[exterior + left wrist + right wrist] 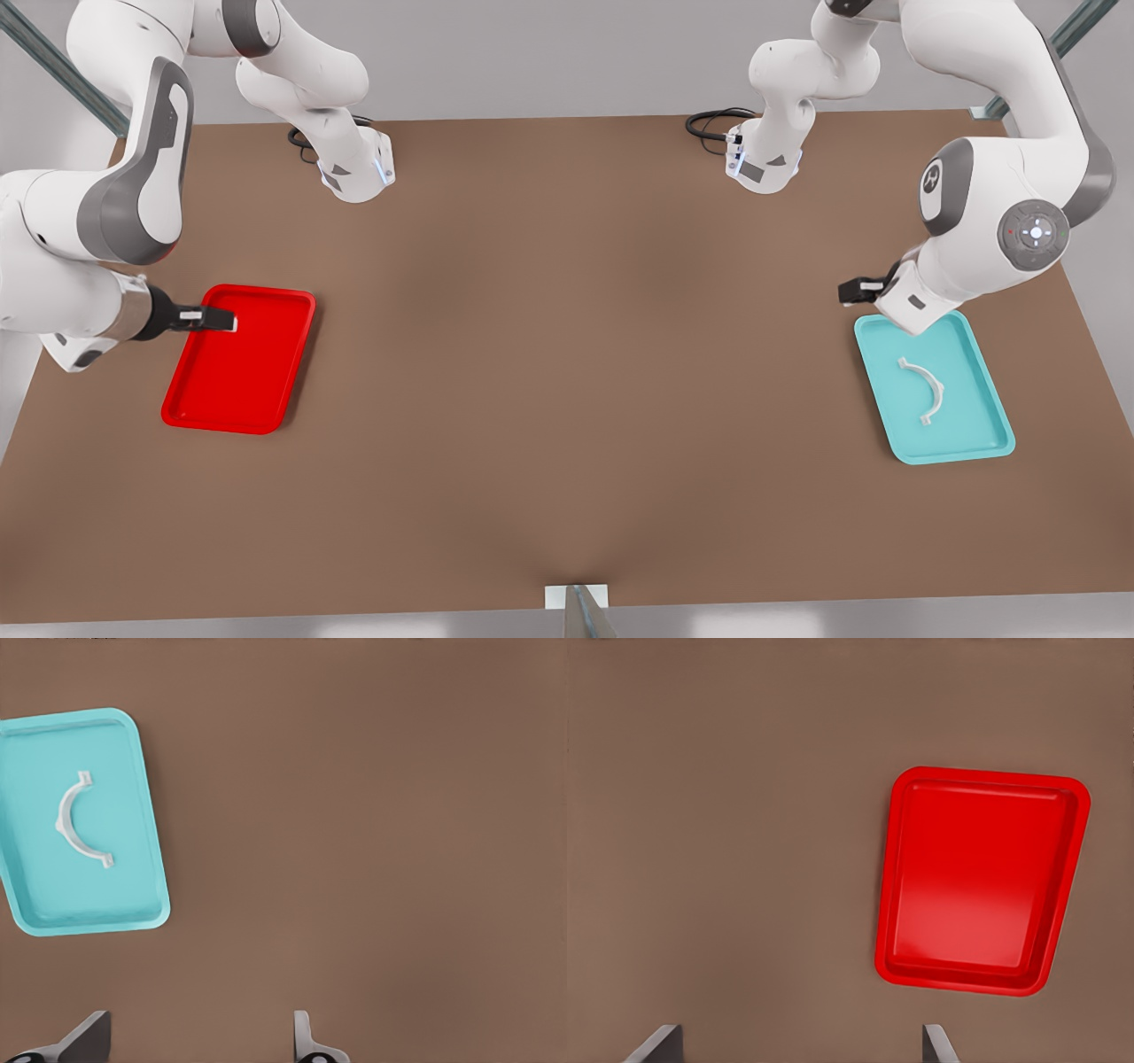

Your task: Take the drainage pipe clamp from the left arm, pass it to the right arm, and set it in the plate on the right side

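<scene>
Our left hand (858, 291) hovers by the far end of the teal tray (992, 424) on the front view's right, its fingers (303, 1036) spread wide with nothing between them. Our right hand (221, 320) hangs by the far end of the red plate (266, 403) on the front view's left, fingers (935, 1043) also wide apart and empty; that arm waits. Outward from the left hand, the drainage pipe clamp (923, 387) lies flat inside the teal tray, well apart from both hands and not yet picked up. We judge it to be light, thin and fairly stiff plastic, likely slick and prone to skating under a poor pinch. Gripping across the middle of the arc looks best, leaving the end tabs free for the handover. Both trays rest on the brown counter (567, 354).
</scene>
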